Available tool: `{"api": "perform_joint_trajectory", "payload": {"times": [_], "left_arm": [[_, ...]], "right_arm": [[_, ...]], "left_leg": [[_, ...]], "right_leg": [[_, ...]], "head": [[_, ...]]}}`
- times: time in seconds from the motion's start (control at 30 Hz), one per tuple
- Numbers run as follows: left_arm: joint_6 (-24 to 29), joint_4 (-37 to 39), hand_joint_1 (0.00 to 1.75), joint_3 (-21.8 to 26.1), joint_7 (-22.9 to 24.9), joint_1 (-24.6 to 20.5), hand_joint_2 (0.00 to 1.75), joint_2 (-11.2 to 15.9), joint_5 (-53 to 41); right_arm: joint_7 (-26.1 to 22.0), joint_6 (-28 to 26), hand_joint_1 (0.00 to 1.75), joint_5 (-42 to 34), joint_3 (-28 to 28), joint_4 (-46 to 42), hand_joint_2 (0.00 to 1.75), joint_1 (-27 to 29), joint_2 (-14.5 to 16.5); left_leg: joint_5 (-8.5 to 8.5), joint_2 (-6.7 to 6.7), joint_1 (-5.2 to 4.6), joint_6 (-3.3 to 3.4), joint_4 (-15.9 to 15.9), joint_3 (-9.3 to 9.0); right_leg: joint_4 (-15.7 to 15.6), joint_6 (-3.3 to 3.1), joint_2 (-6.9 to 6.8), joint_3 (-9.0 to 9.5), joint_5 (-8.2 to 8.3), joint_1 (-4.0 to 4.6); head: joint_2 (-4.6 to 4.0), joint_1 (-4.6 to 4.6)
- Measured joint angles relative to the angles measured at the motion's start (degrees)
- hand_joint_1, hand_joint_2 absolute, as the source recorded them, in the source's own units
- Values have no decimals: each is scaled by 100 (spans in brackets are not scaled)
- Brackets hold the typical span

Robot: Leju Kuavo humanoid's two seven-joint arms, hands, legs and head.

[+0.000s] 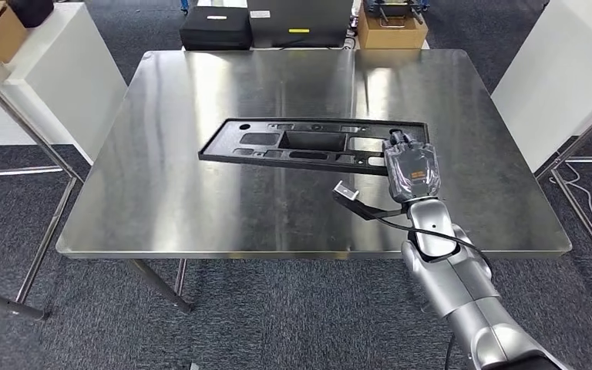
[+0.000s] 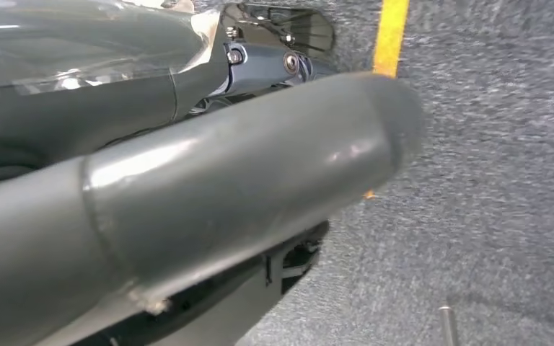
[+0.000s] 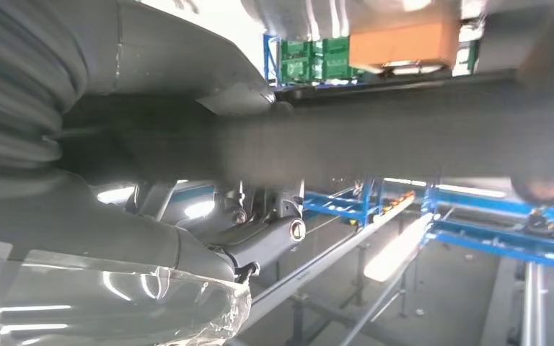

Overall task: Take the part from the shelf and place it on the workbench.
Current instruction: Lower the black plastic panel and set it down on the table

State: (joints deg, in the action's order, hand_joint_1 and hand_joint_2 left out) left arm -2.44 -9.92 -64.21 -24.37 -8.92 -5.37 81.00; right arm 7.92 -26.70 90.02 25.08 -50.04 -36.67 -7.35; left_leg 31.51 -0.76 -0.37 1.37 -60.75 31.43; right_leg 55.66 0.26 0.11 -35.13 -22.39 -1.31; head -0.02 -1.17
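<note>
The part (image 1: 308,142) is a long black plastic frame with several cut-outs, held in the air above the middle of the steel workbench (image 1: 200,208). My right hand (image 1: 412,169), its back wrapped in clear film, sits at the part's right end with its fingers closed over that end. In the right wrist view the part (image 3: 375,144) is a dark blurred bar running between the thumb and fingers of my right hand (image 3: 79,238). My left hand (image 2: 187,194) hangs over grey carpet, thumb stretched out, with nothing in it.
White tables stand to the left (image 1: 46,69) and right (image 1: 563,69) of the workbench. Beyond its far edge are black cases (image 1: 216,27) and a cardboard box (image 1: 391,29). A yellow floor line (image 2: 391,36) crosses the carpet.
</note>
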Motion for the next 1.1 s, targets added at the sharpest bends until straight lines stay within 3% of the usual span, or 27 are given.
{"api": "perform_joint_trajectory", "payload": {"times": [0.07, 0.1, 0.13, 0.17, 0.23, 0.27, 0.3, 0.43, 0.7, 0.93, 1.1], "left_arm": [[7, -1, 0, 26, -3, -1, 0, 3, 7], [9, -1, 0, 38, -7, -9, 0, 5, 8], [10, -2, 0, 48, -11, -18, 0, 7, 9], [11, -2, 0, 56, -14, -25, 0, 9, 9], [15, -2, 0, 63, -5, -18, 0, 12, 9], [18, -2, 0, 65, 0, -7, 0, 11, 9], [21, -2, 0, 67, 5, 0, 0, 9, 9], [33, -3, 0, 85, 15, 3, 0, -10, 3], [450, -13, 0, 101, 196, -26, 0, -42, -16], [684, -36, 0, 108, 225, -61, 0, -46, -75], [708, -41, 0, 143, 225, -61, 0, -46, -125]], "right_arm": [[-1, -1, 175, 3, 2, 7, 175, -11, 15], [-1, -1, 175, 3, 3, 11, 175, -8, 23], [-1, -1, 175, 3, 3, 16, 175, -2, 30], [-1, -1, 175, 3, 3, 21, 175, 3, 35], [-1, -1, 175, 3, 3, 29, 175, 9, 41], [-1, -1, 175, 3, 4, 34, 175, 3, 43], [-1, -1, 175, 3, 4, 39, 175, -2, 45], [-1, -1, 175, -1, -3, 55, 175, -5, 40], [2, -7, 175, -1, -33, 134, 175, -20, 62], [-45, -34, 175, -27, -127, 517, 175, -246, 83], [-142, -78, 175, -109, -357, 1104, 175, -530, 91]], "left_leg": [[288, 28, 45, -78, -801, 492], [350, 37, 64, -105, -1131, 738], [283, 45, 82, -123, -1267, 895], [82, 52, 98, -134, -1166, 932], [-507, 62, 128, -144, -464, 724], [-707, 59, 122, -138, -129, 587], [-790, 56, 117, -116, 119, 481], [-738, 14, 71, -33, 308, 401], [-687, -17, 6, 74, 309, 392], [-695, -14, -10, 103, 307, 384], [-698, -12, -4, 107, 308, 373]], "right_leg": [[2, -51, 5, 50, -62, -1], [4, -53, 8, 80, -96, -1], [6, -43, 10, 124, -138, -4], [9, -26, 11, 186, -187, -11], [13, 25, 14, 327, -294, -27], [16, 57, 17, 375, -337, -17], [24, 83, 22, 393, -367, -2], [41, 111, 21, 372, -405, 72], [-45, 116, -13, 418, -406, 56], [-48, 184, -13, 420, -392, 41], [-44, 185, -13, 423, -391, 43]], "head": [[0, -35], [0, -36], [0, -39], [0, -39], [0, -36], [0, -39], [0, -44], [0, -35], [0, -33], [0, -35], [0, -36]]}}
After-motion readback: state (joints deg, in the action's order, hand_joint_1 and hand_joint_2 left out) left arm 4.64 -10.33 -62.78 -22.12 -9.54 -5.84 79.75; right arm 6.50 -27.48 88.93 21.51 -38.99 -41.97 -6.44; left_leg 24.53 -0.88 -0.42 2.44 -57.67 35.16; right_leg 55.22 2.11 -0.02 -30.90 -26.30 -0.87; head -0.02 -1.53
